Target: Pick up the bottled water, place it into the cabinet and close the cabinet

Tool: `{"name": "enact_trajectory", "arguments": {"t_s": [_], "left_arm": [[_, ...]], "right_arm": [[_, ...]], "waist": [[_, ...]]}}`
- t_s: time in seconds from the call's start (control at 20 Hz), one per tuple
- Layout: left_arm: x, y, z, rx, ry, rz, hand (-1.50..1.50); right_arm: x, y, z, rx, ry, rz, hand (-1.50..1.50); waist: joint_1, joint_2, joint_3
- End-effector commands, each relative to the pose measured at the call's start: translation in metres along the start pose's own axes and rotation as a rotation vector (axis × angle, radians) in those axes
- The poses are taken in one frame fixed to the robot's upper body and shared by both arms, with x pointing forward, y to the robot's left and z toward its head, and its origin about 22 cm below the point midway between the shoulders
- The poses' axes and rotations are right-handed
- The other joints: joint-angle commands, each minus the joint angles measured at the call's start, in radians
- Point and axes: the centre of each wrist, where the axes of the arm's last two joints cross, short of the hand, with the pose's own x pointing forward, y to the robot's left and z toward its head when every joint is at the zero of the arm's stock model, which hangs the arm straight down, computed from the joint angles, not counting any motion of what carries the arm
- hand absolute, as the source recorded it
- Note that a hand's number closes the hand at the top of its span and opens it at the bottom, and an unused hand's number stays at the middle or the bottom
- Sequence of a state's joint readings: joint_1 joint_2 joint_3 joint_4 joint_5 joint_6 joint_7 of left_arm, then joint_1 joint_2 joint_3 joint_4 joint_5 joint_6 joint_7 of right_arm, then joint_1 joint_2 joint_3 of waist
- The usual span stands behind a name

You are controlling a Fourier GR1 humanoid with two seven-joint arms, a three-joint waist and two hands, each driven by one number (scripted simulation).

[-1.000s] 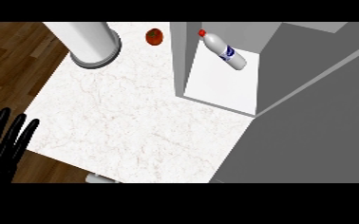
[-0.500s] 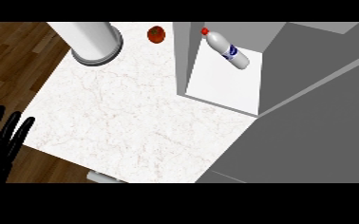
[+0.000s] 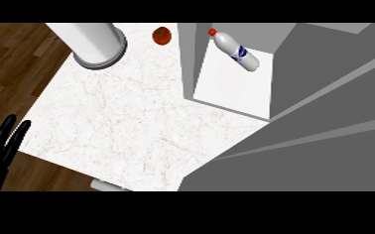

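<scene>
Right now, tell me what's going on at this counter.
Nothing is being held. The bottled water already lies on its side inside the cabinet, red cap toward the back. The cabinet door is not yet shut. Only the left hand shows, fingers straight at the view's left edge, touching nothing. A tomato and a white cylinder stand on the white counter.

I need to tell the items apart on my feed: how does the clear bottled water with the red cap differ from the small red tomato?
The clear bottled water with the red cap lies tilted on its side on the white floor of the open grey cabinet; the small red tomato sits outside it on the white marble counter. The bottle is long and mostly white with a blue label; the tomato is round, shorter and red all over. Neither is touched by a hand.
</scene>
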State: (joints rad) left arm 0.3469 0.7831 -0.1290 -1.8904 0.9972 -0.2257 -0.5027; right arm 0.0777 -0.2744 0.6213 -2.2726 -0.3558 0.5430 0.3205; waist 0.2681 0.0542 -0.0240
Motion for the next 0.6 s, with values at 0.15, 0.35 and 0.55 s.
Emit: {"name": "enact_trajectory", "arguments": {"t_s": [0.15,0.35,0.55], "left_arm": [[0.000,0.005,0.004,0.013,0.015,-0.001,-1.50],[0.002,0.012,0.005,0.026,0.021,-0.016,-1.50],[0.001,0.014,0.005,0.039,0.010,-0.009,-1.50]], "right_arm": [[0.005,-0.038,-0.039,-0.091,0.108,0.106,1.50],[0.013,-0.064,-0.065,-0.104,0.185,0.169,1.50],[0.015,-0.081,-0.100,-0.124,0.251,0.175,1.50]], "waist": [[-0.014,-0.018,0.002],[-0.032,-0.020,0.005],[-0.044,-0.022,0.008]]}}
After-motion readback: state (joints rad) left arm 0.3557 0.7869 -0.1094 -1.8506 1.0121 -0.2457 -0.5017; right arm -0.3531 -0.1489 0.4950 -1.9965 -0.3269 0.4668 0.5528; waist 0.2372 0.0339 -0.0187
